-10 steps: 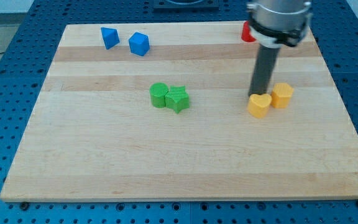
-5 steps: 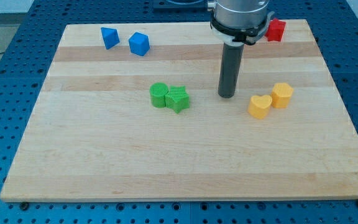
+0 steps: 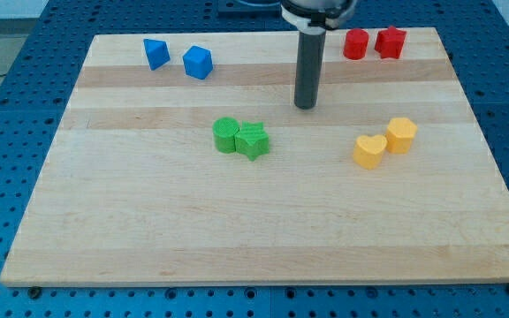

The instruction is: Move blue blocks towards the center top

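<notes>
Two blue blocks sit near the view's top left: a blue triangular block point(image 3: 155, 54) and, just right of it, a blue cube point(image 3: 198, 62). My tip point(image 3: 305, 106) rests on the board near the centre, a little above the middle. It stands well to the right of the blue cube and touches no block.
A green cylinder point(image 3: 226, 134) and a green star block point(image 3: 254, 140) touch just left of centre. A yellow heart block point(image 3: 369, 150) and a yellow hexagonal block point(image 3: 402, 134) sit at the right. A red cylinder point(image 3: 355, 43) and a red star block point(image 3: 390, 42) are at the top right.
My tip has moved left and up the view, from beside the yellow heart block to the upper centre. No block has moved.
</notes>
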`<state>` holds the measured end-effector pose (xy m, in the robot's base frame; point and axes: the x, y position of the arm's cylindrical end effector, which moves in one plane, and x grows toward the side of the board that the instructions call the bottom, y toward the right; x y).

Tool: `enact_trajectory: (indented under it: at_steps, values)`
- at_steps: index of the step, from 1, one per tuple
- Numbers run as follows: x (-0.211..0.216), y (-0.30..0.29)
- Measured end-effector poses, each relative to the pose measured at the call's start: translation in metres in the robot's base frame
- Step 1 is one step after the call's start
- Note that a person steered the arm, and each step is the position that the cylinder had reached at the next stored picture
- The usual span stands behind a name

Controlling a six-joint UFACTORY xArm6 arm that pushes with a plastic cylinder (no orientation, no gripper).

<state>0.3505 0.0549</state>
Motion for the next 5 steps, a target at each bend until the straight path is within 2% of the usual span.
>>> enact_trajectory:
  at_steps: [1,2,4,5]
  values:
    - [-0.019,-0.003]
    - [-0.026,-0.064]
    - [-0.030,-0.250]
    - [-0.065,-0.291]
